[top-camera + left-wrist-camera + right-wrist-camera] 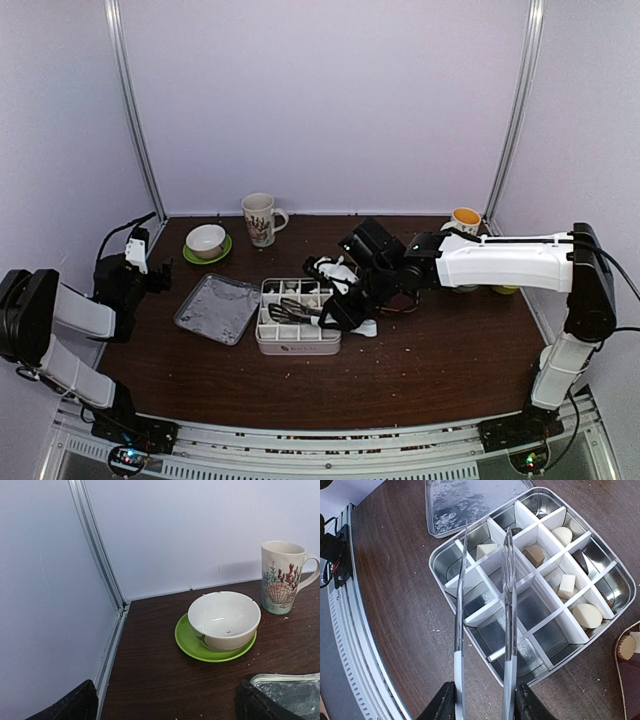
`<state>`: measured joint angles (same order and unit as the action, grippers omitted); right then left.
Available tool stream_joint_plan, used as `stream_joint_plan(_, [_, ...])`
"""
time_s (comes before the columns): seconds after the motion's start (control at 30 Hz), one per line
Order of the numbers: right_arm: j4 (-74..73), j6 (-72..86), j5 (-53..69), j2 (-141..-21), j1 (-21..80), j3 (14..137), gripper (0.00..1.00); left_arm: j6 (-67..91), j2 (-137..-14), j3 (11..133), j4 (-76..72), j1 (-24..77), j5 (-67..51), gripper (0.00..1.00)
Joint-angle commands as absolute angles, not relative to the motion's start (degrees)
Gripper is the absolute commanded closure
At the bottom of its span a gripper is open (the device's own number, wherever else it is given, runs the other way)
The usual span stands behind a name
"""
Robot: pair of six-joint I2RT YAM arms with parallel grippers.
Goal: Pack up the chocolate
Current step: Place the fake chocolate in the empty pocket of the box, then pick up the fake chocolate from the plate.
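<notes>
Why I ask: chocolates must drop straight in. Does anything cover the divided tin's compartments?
Nothing visible does. The silver metal lid lies beside the silver tin with white dividers, whose compartments stand open. Only the metal tongs in the right gripper hang above.

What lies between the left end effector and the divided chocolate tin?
A flat silver lid lies between the left end effector and the divided tin; the top view shows it best.
</notes>
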<state>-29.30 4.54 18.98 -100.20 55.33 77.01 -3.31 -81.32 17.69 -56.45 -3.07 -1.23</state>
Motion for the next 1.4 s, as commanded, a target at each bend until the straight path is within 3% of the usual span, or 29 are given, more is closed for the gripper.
stream_joint_plan(0.0, [-27.5,4.5,17.5,-99.5,55.7,79.0,0.6,-2.8,-81.6,18.8,-58.0,-3.5,-1.0,0.02])
stream_joint_plan(1.37, [-25.8,4.4,14.2,-96.5,55.6,77.1,0.63,-2.8,-81.6,18.8,-58.1,-3.5,-0.9,0.02])
